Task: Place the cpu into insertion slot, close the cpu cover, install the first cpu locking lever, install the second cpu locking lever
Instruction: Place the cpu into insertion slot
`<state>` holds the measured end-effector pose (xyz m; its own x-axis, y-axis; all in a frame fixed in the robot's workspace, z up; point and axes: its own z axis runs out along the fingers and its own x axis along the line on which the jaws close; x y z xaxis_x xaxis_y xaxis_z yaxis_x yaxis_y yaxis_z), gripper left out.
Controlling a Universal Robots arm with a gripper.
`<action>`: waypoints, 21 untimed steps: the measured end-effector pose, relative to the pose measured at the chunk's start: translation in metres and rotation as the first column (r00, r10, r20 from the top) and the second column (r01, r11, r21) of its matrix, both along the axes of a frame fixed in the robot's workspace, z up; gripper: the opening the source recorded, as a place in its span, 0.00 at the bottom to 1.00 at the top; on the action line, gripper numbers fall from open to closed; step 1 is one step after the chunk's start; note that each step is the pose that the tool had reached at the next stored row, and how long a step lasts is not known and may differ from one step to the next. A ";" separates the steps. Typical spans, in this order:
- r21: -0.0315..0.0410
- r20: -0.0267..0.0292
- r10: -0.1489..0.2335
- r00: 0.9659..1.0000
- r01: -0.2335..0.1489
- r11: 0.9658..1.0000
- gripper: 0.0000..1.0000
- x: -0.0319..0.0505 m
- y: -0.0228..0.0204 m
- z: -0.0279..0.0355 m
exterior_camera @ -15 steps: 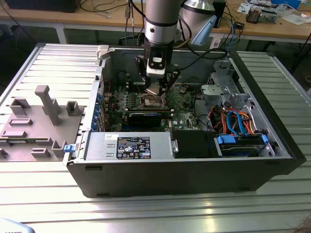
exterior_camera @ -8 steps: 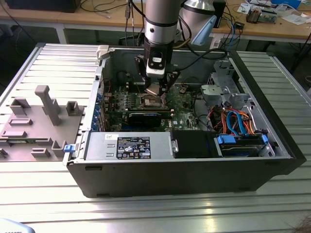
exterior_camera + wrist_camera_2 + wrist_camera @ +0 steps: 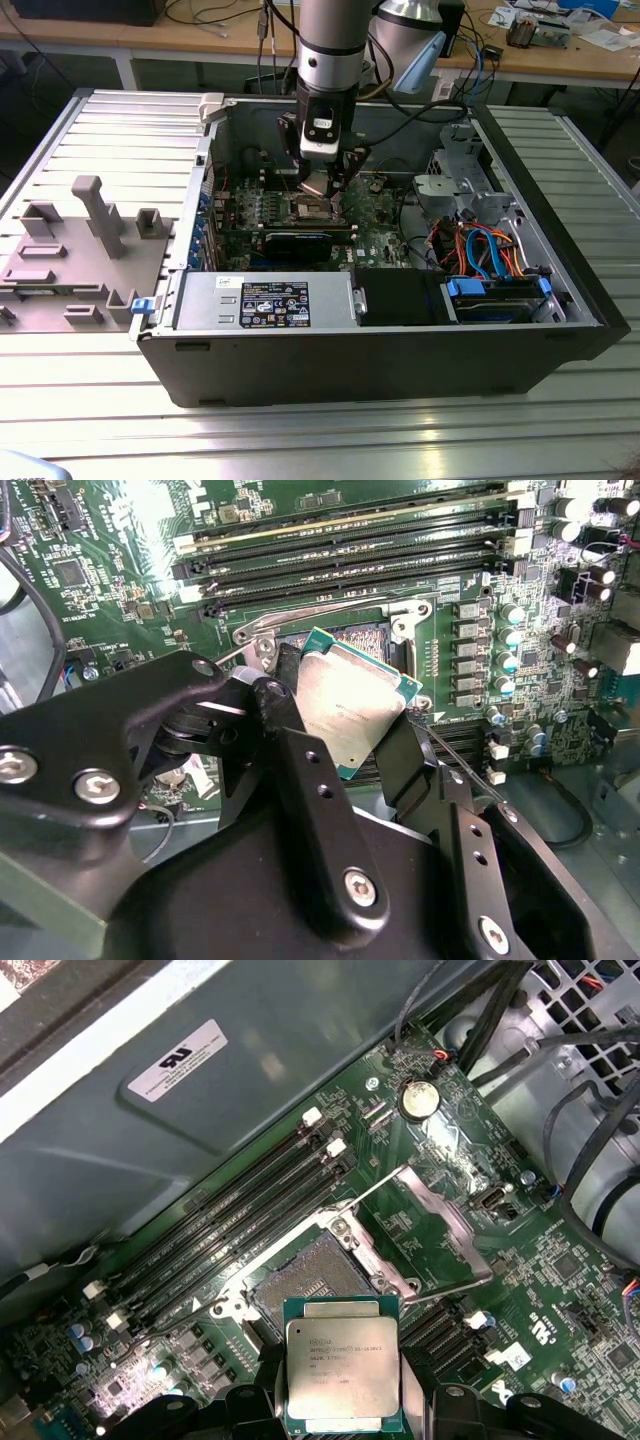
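While the cpu [image 3: 343, 1365] is clamped in the gripper [image 3: 325, 185] close above the insertion slot [image 3: 305, 1280], with the cpu cover [image 3: 440, 1230] swung open beside it, the cpu is best kept level and squared to the silvery rim, so that no corner is caught.

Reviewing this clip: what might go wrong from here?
1. The gripper holds the cpu by its edges, not yet in the slot. In the second wrist view it looks tilted, so it might seat crooked.
2. The open cover stands close by, and a finger might catch it.
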<state>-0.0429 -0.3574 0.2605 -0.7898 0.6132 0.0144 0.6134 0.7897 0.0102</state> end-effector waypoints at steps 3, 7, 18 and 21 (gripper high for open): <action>0.000 0.000 -0.003 1.000 0.003 1.000 0.55 0.0000 0.0000 -0.0001; 0.000 0.000 -0.008 1.000 0.008 1.000 0.55 0.0000 0.0000 -0.0002; 0.000 0.000 -0.028 1.000 0.028 1.000 0.55 0.0000 0.0000 -0.0008; 0.000 0.000 -0.033 0.999 0.033 0.999 0.55 0.0000 0.0000 -0.0009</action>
<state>-0.0429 -0.3574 0.2596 -0.7688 0.6393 0.0145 0.6394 0.7688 0.0102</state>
